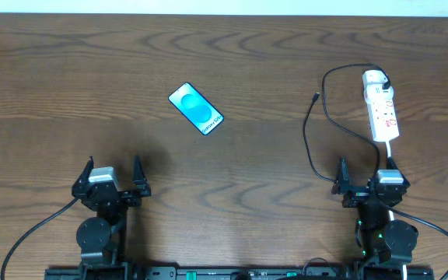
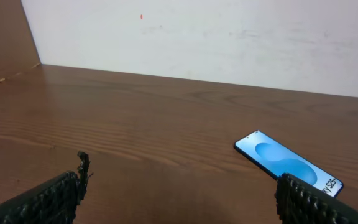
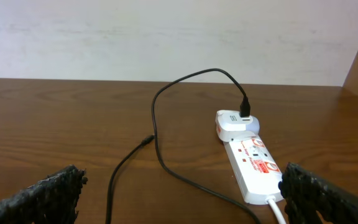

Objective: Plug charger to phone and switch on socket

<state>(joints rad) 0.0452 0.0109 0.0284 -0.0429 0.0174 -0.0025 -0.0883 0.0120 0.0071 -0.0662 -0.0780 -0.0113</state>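
Phone point(image 1: 196, 109) lying flat just above frame centre, socket point(image 1: 381, 106) at upper right with charger point(image 1: 306, 136) looping off its top end; we log left gripper point(image 1: 113, 165) and right gripper point(image 1: 367, 166) both spread wide, empty.

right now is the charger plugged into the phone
No, the charger's plug tip lies loose near the socket, well apart from the phone.

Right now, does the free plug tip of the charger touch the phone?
Apart. The overhead view shows the charger's plug tip lying well right of the phone, with bare table between them.
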